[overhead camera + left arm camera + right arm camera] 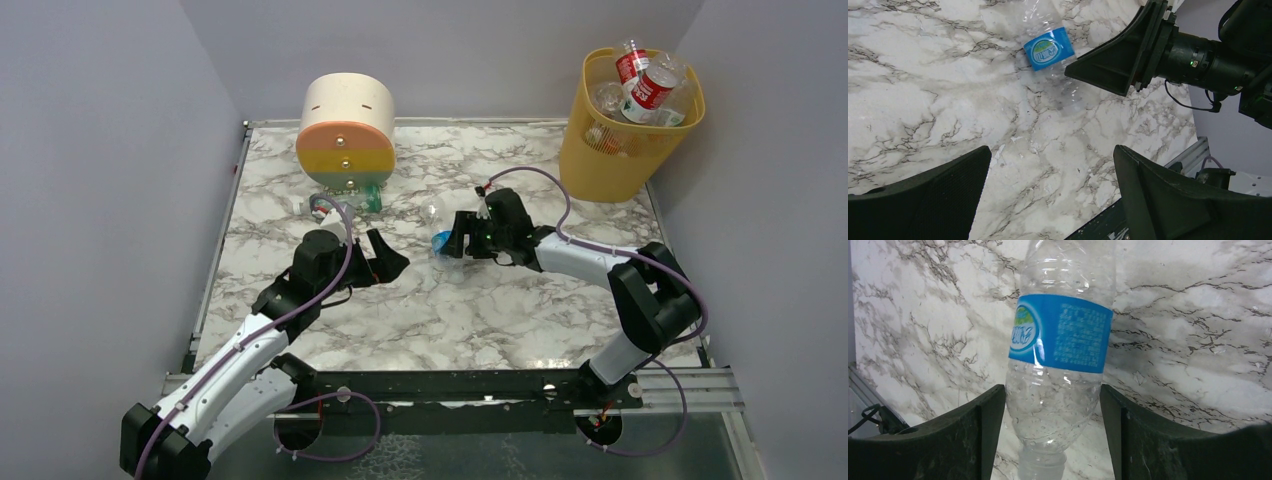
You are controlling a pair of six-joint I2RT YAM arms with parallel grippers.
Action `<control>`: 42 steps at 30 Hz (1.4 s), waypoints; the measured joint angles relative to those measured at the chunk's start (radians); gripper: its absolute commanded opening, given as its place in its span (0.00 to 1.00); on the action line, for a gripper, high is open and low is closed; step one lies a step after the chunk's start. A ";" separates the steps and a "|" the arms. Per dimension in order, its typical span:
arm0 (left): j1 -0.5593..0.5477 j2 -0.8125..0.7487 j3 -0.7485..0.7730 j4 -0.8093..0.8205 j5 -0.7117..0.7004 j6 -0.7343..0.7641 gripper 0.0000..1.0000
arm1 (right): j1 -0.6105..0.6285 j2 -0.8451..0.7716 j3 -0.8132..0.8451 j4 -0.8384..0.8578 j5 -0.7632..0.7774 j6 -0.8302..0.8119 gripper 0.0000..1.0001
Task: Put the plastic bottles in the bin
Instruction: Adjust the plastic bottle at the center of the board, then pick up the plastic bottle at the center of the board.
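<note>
A clear plastic bottle (440,240) with a blue label lies on the marble table, seen close in the right wrist view (1058,340) and in the left wrist view (1048,47). My right gripper (462,235) is open, its fingers (983,440) standing on either side of the bottle's shoulder, close against it, cap end towards the wrist. My left gripper (385,262) hangs wide open to the left of the bottle with nothing between its fingers (1143,200). The yellow-orange bin (600,160) stands at the far right corner, with several bottles (650,85) piled up to its rim.
A round drawer unit (345,130) in cream, orange, yellow and green stands at the back middle. Another bottle, green-tinted, lies at its foot, cap to the left. Grey walls close in the table on three sides.
</note>
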 measured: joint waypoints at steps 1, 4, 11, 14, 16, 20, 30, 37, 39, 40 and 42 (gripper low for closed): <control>0.000 -0.001 -0.001 0.000 0.000 0.000 0.99 | 0.000 0.000 0.000 -0.005 0.000 0.000 0.76; 0.000 -0.005 -0.002 0.000 0.000 -0.002 0.99 | 0.000 0.000 0.000 -0.018 0.001 0.000 0.78; 0.000 -0.011 -0.003 0.000 0.000 -0.006 0.99 | 0.003 0.000 0.001 -0.047 0.003 -0.004 0.85; 0.000 -0.013 -0.003 0.000 0.000 -0.007 0.99 | 0.005 0.000 0.020 -0.077 0.013 -0.019 0.88; 0.000 -0.015 -0.003 0.000 0.000 -0.007 0.99 | 0.005 0.000 0.055 -0.109 0.024 -0.039 0.89; 0.000 -0.022 -0.008 -0.001 0.000 -0.007 0.99 | 0.005 0.024 0.198 -0.183 0.054 -0.104 0.91; 0.000 -0.031 -0.009 -0.006 0.000 -0.007 0.99 | 0.005 0.242 0.498 -0.285 0.129 -0.294 0.93; 0.000 -0.037 -0.009 -0.011 0.000 -0.006 0.99 | 0.005 0.423 0.636 -0.342 0.250 -0.384 0.94; 0.000 -0.038 -0.009 -0.016 0.000 -0.006 0.99 | 0.005 0.468 0.695 -0.359 0.281 -0.401 0.95; 0.000 -0.038 -0.009 -0.018 0.000 -0.006 0.99 | 0.005 0.487 0.723 -0.366 0.293 -0.407 0.95; 0.000 -0.038 -0.009 -0.021 0.000 -0.006 0.99 | 0.005 0.518 0.772 -0.379 0.306 -0.417 0.95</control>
